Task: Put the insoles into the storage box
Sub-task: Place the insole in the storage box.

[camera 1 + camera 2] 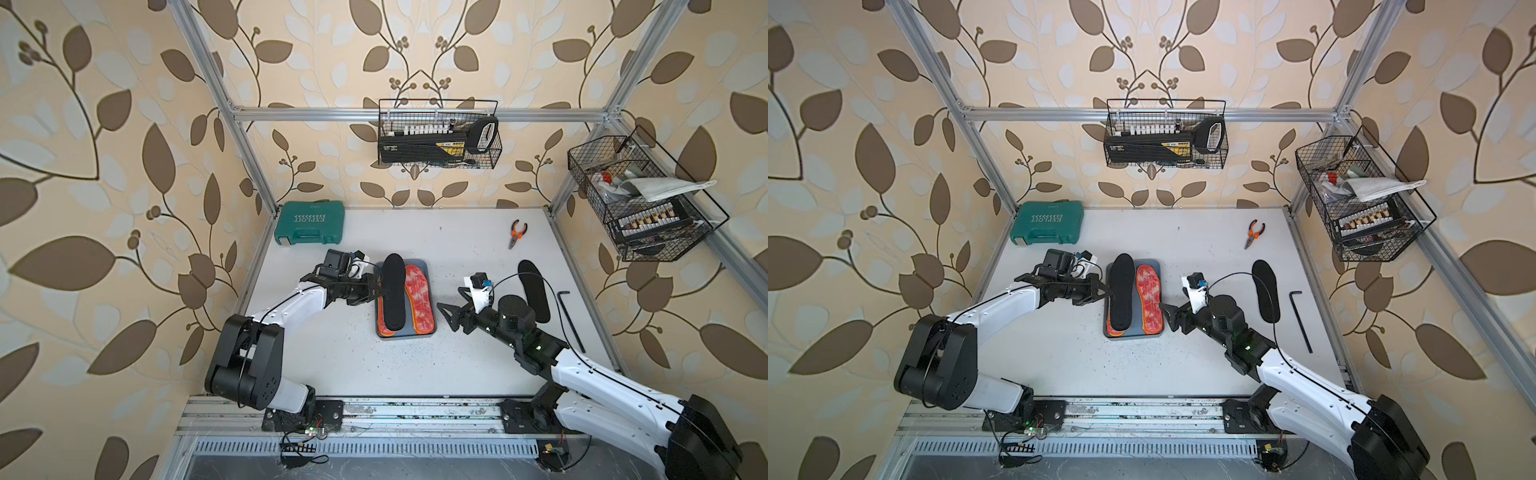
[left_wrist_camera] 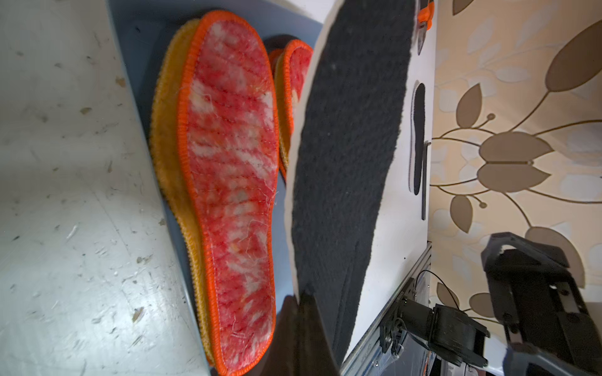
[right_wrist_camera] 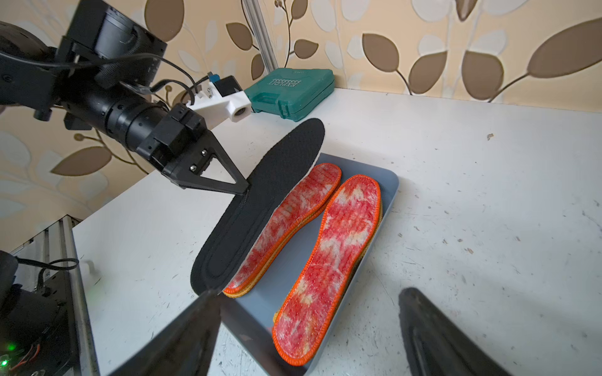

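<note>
Insoles [image 3: 329, 260] mostly lie in the storage box [image 3: 391, 192]; left claw [image 1: 379, 293] pinches 1 black insole [image 1: 394, 291] above it, right claw [image 1: 444, 318] gapes empty, 2nd black insole [image 1: 534, 291] lies near tabletop's right edge.

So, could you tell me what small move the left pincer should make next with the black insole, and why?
Probably lower the left pincer a little and level the flat black foot-shaped insole before letting go. It is pinched by one long edge and hangs tilted above the shallow blue-grey plastic storage box, over one of the red-white mottled insoles, not yet lying flat on it.
</note>
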Robot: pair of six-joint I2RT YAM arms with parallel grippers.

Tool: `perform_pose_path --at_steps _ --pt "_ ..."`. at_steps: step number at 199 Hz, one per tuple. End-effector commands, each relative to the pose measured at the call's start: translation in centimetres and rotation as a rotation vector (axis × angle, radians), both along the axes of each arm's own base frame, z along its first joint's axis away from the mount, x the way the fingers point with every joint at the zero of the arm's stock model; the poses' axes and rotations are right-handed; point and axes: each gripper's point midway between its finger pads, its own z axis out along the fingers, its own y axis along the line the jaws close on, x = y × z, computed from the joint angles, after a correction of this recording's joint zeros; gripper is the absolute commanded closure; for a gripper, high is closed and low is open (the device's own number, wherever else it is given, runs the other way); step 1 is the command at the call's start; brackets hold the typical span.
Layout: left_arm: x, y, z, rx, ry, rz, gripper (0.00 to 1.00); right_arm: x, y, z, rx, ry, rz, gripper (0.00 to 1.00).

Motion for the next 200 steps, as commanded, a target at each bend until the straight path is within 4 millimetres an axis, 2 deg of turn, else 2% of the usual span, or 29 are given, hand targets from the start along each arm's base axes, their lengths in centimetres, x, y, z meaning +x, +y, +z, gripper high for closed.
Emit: perform_pose_path --at_steps 1,44,82,200 --pt "0.2 0.0 -0.3 0.013 -0.013 0.003 1.0 0.2 0.0 0.3 -0.007 -0.017 -0.006 0.12" --pt "0.1 0.7 -1.6 0.079 -0.003 -0.01 1.0 0.2 0.1 0.2 -0.009 -0.011 -0.003 0.12" --pt "0.6 0.2 -1.7 0.062 -0.007 -0.034 1.0 0.2 0.0 0.3 -0.012 -0.014 -0.007 0.12" --pt "0.6 1.1 -3.0 0.115 0.014 -0.024 1.0 0.2 0.0 0.2 -0.016 -0.011 -0.006 0.12"
